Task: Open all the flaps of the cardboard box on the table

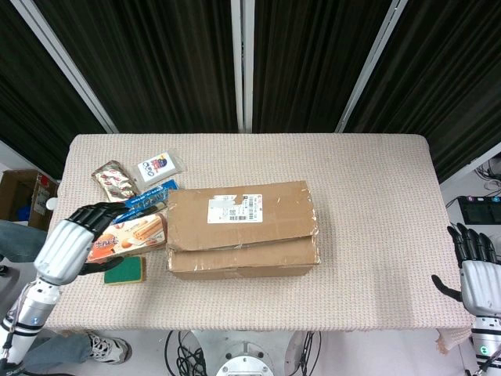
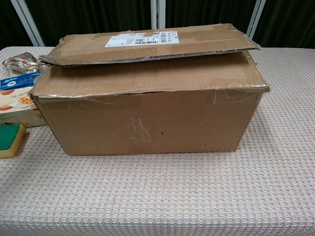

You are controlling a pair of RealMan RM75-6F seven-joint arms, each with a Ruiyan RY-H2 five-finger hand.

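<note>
The brown cardboard box (image 1: 243, 229) (image 2: 150, 93) lies mid-table with its flaps down. The far flap (image 2: 147, 43), carrying a white label, overlaps the near flap (image 2: 147, 73) and sits slightly lifted. In the head view my left hand (image 1: 69, 244) hovers over the table's left side above the snack packs, left of the box, fingers apart and holding nothing. Beyond the table's right front corner, my right hand (image 1: 474, 274) stays with fingers spread and empty. Neither hand shows in the chest view.
Left of the box lie an orange biscuit pack (image 1: 129, 233), a blue pack (image 1: 145, 200), a red-patterned packet (image 1: 112, 181), a white packet (image 1: 159, 168) and a green-and-yellow sponge (image 1: 125, 270) (image 2: 9, 138). Beige cloth covers the table (image 1: 376, 204).
</note>
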